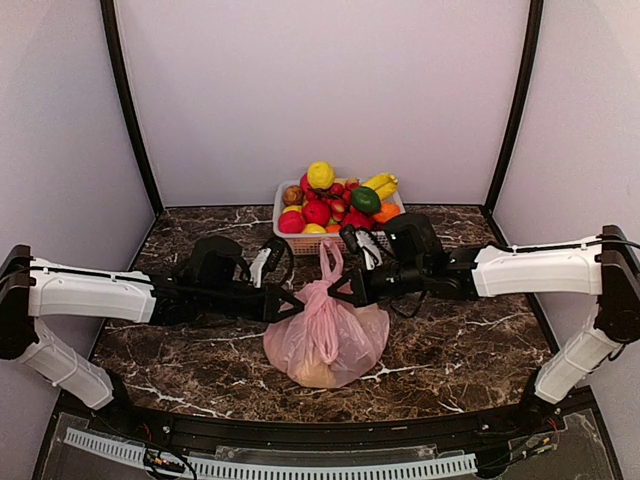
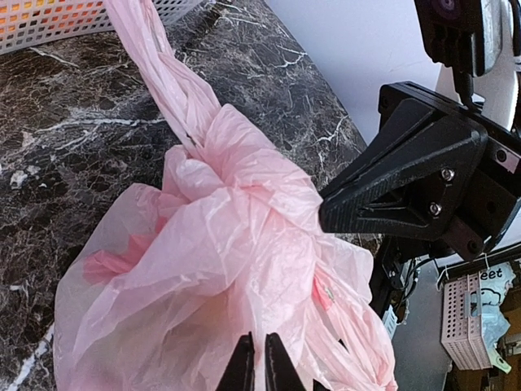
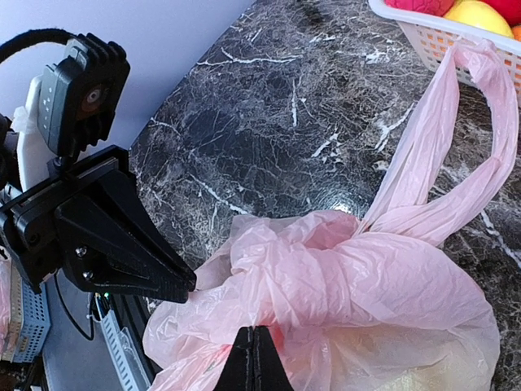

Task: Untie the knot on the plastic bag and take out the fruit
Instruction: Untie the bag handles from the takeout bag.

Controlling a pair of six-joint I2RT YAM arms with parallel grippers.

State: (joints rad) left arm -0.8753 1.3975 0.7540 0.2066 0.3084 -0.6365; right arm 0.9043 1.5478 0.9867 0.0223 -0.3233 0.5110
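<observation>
The pink plastic bag [image 1: 326, 340] sits on the marble table between my two grippers. Its knot [image 1: 318, 297] is a twisted bunch at the top, with one handle ear [image 1: 330, 262] standing up. My left gripper [image 1: 292, 303] is shut on bag film left of the knot; in the left wrist view its fingertips [image 2: 259, 349] pinch a fold below the knot [image 2: 236, 175]. My right gripper [image 1: 346, 290] is shut on film at the knot's right side; in the right wrist view its tips [image 3: 254, 334] bite just under the knot [image 3: 326, 261]. A yellowish fruit [image 1: 318, 373] shows faintly through the bag.
A white basket [image 1: 279, 207] heaped with toy fruit stands behind the bag at the back of the table. Its mesh wall shows in the left wrist view [image 2: 49, 24] and the right wrist view [image 3: 440, 37]. Curved black frame posts rise at both sides.
</observation>
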